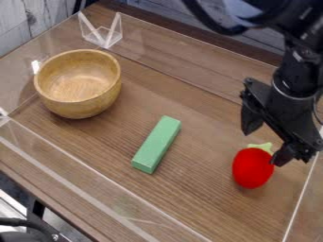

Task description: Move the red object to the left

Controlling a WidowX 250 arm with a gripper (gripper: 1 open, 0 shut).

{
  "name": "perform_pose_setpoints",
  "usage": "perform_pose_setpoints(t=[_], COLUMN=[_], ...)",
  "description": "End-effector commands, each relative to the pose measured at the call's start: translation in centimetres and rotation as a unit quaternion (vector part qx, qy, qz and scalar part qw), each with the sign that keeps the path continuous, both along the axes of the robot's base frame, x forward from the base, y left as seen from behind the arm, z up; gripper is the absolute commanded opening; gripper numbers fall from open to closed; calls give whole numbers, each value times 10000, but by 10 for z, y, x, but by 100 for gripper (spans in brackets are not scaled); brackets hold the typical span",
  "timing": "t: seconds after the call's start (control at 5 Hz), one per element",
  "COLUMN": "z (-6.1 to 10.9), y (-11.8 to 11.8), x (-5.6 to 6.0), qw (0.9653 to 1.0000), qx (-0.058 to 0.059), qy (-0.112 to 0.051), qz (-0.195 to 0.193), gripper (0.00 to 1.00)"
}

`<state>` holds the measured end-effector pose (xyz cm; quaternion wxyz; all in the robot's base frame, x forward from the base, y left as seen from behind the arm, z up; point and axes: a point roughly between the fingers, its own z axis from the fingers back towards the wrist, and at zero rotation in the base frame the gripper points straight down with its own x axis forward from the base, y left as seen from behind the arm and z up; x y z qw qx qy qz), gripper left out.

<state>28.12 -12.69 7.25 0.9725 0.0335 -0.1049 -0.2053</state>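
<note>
Fingers of the black arm point steeply down, spread wide, holding nothing. Just below their tips sits the small red toy fruit, on the wooden surface.

The arm enters from the upper right of the frame and descends toward the table's right side. Its upper links are dark and partly cut off by the top edge. The wrist is angled steeply downward, with a slight lean toward the lower right. The gripper is black and points almost straight down. Its two fingers stand apart, the jaws spread wide with nothing between them. One finger sits toward the left, the other lower and to the right. The fingertips hang just above the table surface.
</note>
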Motion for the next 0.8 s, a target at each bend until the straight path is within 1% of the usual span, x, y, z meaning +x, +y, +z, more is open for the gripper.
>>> perform_pose_setpoints(t=[0.0, 0.2, 0.4, 0.6], z=[3, -19, -40, -44], y=[-10, -13, -16, -25], x=[12, 9, 7, 9], qw=[9994, 9999, 9995, 9995], qx=[-124, -106, -90, -92], qy=[-91, 36, 155, 184], qz=[-300, -16, 270, 250], gripper=[100, 100, 100, 0])
